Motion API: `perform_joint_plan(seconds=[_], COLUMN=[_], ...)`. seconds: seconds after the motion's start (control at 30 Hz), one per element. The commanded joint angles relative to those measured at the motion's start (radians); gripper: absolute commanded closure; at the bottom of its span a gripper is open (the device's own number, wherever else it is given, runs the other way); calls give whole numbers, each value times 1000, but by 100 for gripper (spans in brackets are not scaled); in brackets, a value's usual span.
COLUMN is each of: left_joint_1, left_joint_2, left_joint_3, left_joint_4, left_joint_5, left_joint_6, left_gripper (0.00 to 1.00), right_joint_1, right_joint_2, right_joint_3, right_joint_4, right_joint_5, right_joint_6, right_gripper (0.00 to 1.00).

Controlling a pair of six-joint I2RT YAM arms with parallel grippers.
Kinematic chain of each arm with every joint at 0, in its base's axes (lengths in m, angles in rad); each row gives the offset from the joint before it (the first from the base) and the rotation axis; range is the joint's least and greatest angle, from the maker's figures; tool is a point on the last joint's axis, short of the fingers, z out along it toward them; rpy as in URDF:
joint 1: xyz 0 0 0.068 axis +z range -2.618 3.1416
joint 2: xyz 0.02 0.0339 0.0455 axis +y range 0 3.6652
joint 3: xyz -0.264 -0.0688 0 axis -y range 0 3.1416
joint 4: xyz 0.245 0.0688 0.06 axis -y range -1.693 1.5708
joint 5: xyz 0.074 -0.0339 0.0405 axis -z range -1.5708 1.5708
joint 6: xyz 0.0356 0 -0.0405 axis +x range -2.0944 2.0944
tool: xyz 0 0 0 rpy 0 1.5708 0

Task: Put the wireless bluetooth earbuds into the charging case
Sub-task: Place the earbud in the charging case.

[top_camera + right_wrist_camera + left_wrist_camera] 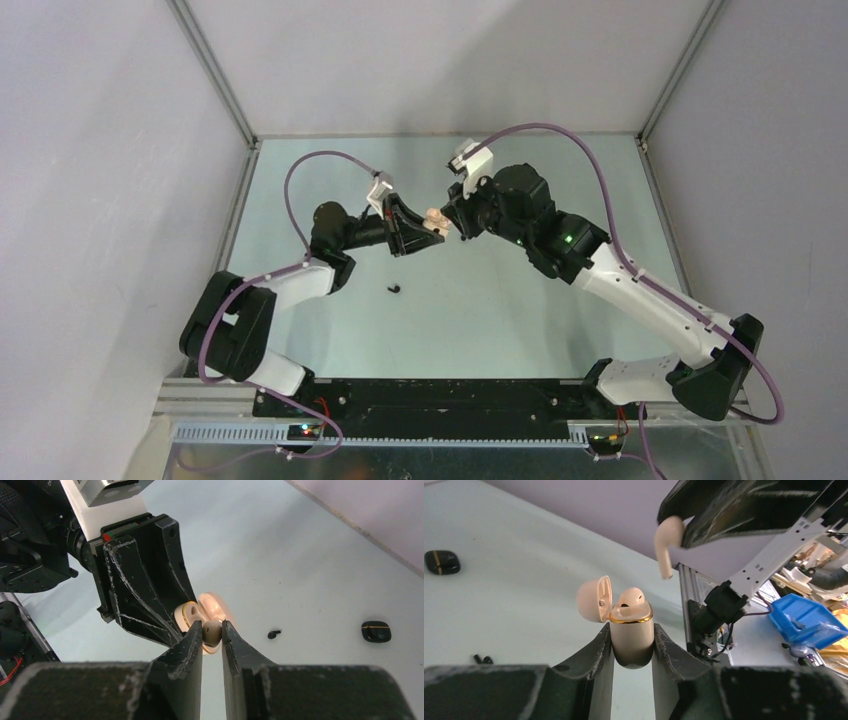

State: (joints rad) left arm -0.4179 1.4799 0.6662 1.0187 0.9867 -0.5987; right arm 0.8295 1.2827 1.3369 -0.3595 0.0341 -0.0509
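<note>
Right tool (212, 631) around cream earbud (667, 542), stem toward open case (631, 640)

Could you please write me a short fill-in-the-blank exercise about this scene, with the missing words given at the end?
1. The left gripper is shut on the cream charging case, and its lid stands ___.
2. The right gripper is shut on a cream ___.
3. Inside that case sits ___ cream bud.
4. The other case, lying on the table, is ___ in colour.

Missing words: open; earbud; one; black.
</note>
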Motion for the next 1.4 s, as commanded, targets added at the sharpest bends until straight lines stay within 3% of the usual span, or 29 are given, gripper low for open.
perform_joint_plan(seconds=[0.0, 1.37], left_joint_1=[-31, -52], left_joint_2=[-18, -16], left_joint_3=[3, -7], left_joint_4=[161, 306], left_joint_5=[12, 14], left_joint_6=[-79, -196], left_gripper=[100, 100], right_joint_1=[38, 120], right_joint_2=[0, 21], right_joint_3=[7, 6], right_joint_4=[71, 57], right_joint_5=[32, 130], right_joint_6=[16, 2], right_gripper=[80, 81])
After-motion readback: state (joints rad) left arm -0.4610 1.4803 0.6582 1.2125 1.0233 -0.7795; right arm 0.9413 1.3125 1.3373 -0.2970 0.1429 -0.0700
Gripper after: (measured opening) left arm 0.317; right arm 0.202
